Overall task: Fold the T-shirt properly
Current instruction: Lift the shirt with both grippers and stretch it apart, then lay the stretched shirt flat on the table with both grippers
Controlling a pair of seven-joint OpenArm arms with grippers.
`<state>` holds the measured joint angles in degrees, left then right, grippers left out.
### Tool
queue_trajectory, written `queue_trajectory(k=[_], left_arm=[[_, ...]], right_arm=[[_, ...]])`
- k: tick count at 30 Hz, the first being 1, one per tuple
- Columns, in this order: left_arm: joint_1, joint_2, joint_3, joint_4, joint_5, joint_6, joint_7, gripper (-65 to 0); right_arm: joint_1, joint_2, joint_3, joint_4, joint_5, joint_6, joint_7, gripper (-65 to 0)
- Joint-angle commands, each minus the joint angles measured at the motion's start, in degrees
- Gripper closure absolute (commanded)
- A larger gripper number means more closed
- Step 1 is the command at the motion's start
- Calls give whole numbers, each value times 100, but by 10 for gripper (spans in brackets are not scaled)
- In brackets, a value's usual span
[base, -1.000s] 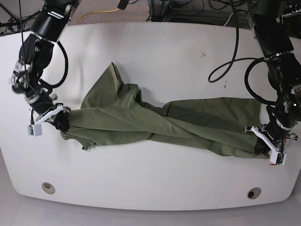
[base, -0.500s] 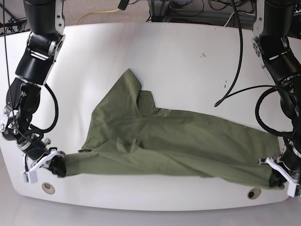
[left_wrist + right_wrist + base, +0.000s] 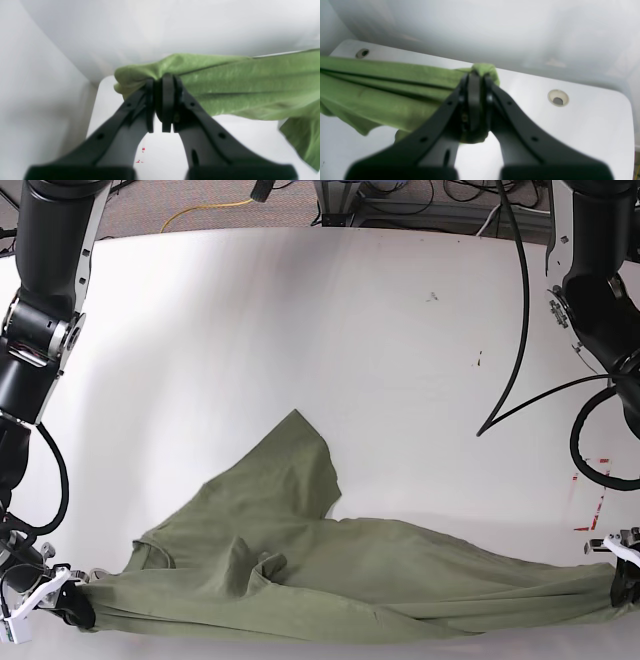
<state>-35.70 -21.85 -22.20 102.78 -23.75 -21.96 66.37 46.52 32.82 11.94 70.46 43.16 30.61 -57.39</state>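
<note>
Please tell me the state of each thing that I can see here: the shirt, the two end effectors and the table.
T-shirt: unfolded, wrinkled, stretched between both arms along the table's near edge.
Left end effector: shut on one bunched end of the T-shirt.
Right end effector: shut on the other bunched end.
Table: white, the T-shirt held up over its near part.

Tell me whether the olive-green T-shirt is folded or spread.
Neither: the olive-green cotton T-shirt is stretched, bunched and wrinkled, between the left gripper and right gripper, one sleeve trailing.
</note>
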Motion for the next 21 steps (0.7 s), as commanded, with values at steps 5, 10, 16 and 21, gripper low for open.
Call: queue_trajectory(k=[5, 10, 16, 21], left_arm=[[920, -106, -97, 566, 164, 20, -92, 0], [1940, 53, -554, 654, 164, -174, -180, 0], [3118, 220, -994, 671, 181, -807, -320, 0], [3874, 352, -1082, 645, 190, -1044, -338, 0]], right_arm=[[-832, 239, 498, 168, 612, -24, 55, 0], [-2063, 213, 964, 484, 955, -24, 55, 0], [-3523, -174, 1509, 968, 1157, -24, 55, 0], [-4419, -499, 1702, 1117, 1192, -24, 55, 0]])
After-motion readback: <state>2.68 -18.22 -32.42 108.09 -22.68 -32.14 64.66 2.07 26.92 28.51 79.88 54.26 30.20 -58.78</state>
